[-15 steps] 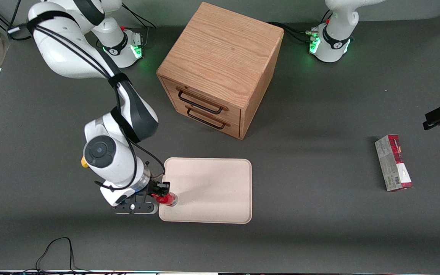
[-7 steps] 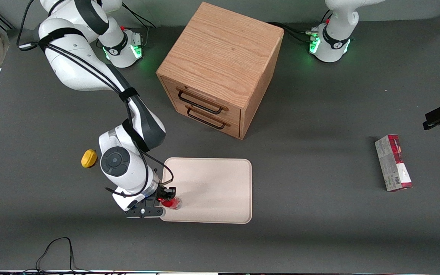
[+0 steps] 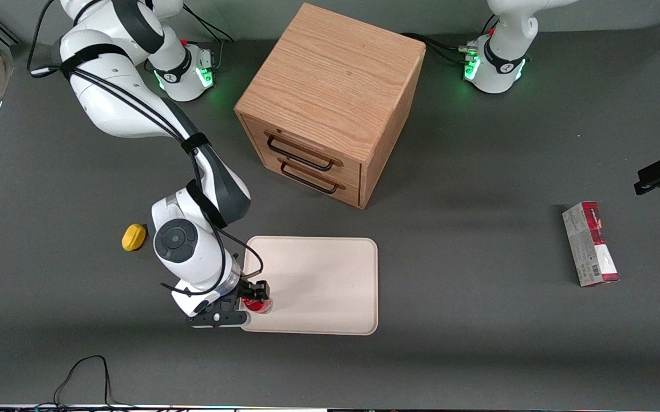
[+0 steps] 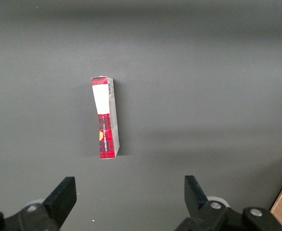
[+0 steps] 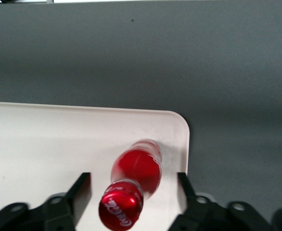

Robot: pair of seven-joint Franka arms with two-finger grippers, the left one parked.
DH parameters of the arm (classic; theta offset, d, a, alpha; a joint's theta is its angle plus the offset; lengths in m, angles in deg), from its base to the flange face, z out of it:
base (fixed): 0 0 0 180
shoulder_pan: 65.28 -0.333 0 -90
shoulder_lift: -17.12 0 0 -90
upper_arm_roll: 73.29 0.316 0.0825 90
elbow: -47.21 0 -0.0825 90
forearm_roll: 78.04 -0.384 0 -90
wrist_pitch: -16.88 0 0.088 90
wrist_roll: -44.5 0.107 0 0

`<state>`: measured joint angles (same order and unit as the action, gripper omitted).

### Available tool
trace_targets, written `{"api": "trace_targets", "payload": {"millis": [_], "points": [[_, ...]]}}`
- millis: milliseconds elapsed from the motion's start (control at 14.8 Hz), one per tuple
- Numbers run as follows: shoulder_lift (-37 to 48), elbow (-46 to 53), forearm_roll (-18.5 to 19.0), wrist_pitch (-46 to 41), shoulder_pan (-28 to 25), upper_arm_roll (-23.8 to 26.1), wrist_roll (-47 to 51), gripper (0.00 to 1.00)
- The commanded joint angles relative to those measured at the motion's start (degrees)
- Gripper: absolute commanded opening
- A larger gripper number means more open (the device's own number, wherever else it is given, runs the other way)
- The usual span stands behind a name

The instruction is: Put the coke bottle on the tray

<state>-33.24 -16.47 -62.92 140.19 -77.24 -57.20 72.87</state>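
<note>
Since a second ago the right arm has shifted toward the tray, uncovering the yellow lump [image 3: 133,237], which now sits on the table farther from the front camera than the claw. Wooden drawer cabinet [image 3: 330,103] stands farther back too. Tray [image 3: 330,286] lies under the claw, which hangs over its near corner. Gripper [image 3: 256,296] [image 5: 134,190] looks spread wide, fingers [image 5: 81,192] either side of the coke bottle [image 3: 256,304] [image 5: 136,173], probably not touching it. Bottle stands on the tray, between them.

red coke bottle [image 5: 136,175] stands upright on cream tray [image 5: 44,144], near its corner.
</note>
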Motion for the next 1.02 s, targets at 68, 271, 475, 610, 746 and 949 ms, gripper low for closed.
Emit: {"api": "trace_targets", "payload": {"millis": [68, 271, 475, 610, 746, 949], "points": [[2.6, 0.5, 2.0, -1.3, 0.0, -0.2, 0.1, 1.0], [8.2, -0.4, 2.0, -10.0, -0.1, -1.7, -4.2, 1.0], [17.7, -8.2, -2.8, -13.9, -0.3, -7.2, -9.2, 1.0], [25.0, -15.4, -7.9, -14.3, -2.0, -13.2, -13.5, 1.0], [31.7, -21.5, -9.6, -16.2, -2.3, -17.0, -17.2, 1.0], [42.3, -32.4, -13.0, -16.9, -2.1, -22.5, -21.6, 1.0]]}}
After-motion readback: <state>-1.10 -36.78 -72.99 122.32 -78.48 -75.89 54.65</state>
